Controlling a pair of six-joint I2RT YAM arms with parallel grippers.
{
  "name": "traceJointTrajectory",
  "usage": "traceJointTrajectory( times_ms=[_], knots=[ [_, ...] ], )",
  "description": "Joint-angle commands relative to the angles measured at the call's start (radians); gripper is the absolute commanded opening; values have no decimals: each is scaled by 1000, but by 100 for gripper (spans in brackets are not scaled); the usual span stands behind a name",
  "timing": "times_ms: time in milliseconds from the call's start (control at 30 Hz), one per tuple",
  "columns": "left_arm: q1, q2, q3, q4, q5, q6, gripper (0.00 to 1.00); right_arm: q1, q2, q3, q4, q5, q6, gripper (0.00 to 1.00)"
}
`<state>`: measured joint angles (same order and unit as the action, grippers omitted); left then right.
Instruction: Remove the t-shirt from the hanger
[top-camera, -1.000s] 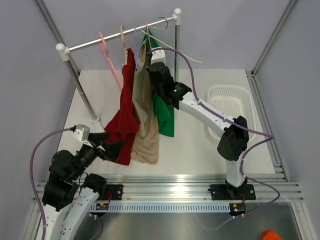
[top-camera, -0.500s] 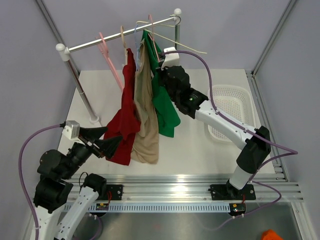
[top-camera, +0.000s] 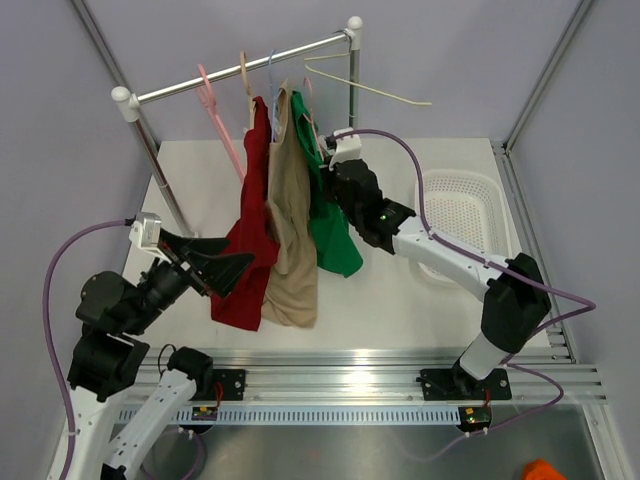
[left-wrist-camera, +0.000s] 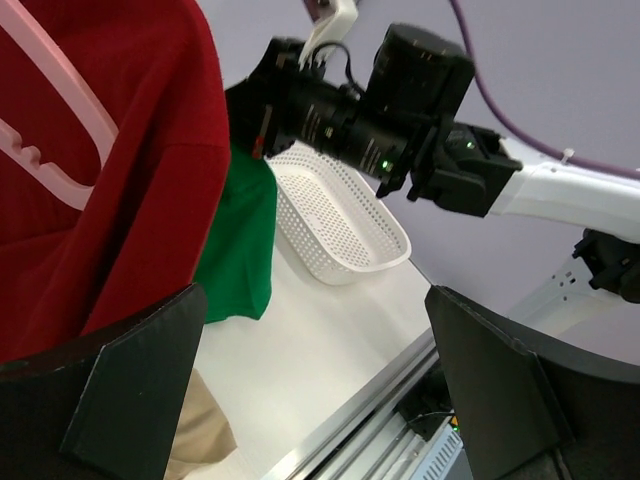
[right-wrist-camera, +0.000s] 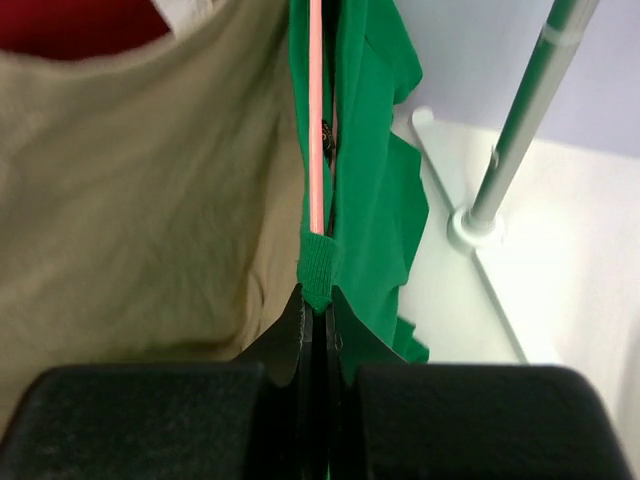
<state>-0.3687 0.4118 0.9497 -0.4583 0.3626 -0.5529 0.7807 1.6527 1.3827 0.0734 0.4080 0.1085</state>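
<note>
Early stage: the green t-shirt is off the rail, rightmost of three garments, not yet off its pink hanger. Right end effector is clamped on the shirt's edge just under the hanger arm. Left end effector is spread apart and holds nothing, beside the red shirt. The whole pull-off is left to do. No readable labels or writing.

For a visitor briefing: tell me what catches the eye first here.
A red shirt and a tan shirt hang from a rail at the back, with a green shirt off the rail. The right gripper pinches the green shirt's edge; the left gripper gapes open beside the red shirt.
</note>
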Motion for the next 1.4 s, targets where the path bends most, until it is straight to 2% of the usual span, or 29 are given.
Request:
traceJointTrajectory(
  times_ms=[0,133,267,333,500,533,633,800,933,1233,1367],
  knots=[
    [-6,54,66,87,64,-67,99,14,-120,-59,82,-9,33,0],
    [-4,114,95,145,101,-126,98,55,-192,-138,54,66,25,0],
    [-16,205,147,175,183,-205,97,92,-330,-283,16,110,59,0],
    [-50,238,168,175,156,-209,95,109,-381,-345,-7,120,88,0],
    [-313,338,244,175,-87,-164,89,180,-554,-450,-114,150,143,0],
    [-431,364,259,170,-205,-144,88,186,-576,-470,-133,155,155,0],
    [-585,505,313,168,-409,-87,88,203,-684,-496,-213,155,191,0],
    [-608,669,357,188,-573,-71,82,219,-775,-524,-256,132,232,0],
    [-610,775,372,274,-585,-68,80,233,-807,-533,-271,91,250,0],
    [-608,956,437,346,-587,-35,76,265,-881,-542,-307,78,260,0],
    [-608,998,428,400,-571,-45,59,281,-880,-544,-319,81,270,0]
  ],
)
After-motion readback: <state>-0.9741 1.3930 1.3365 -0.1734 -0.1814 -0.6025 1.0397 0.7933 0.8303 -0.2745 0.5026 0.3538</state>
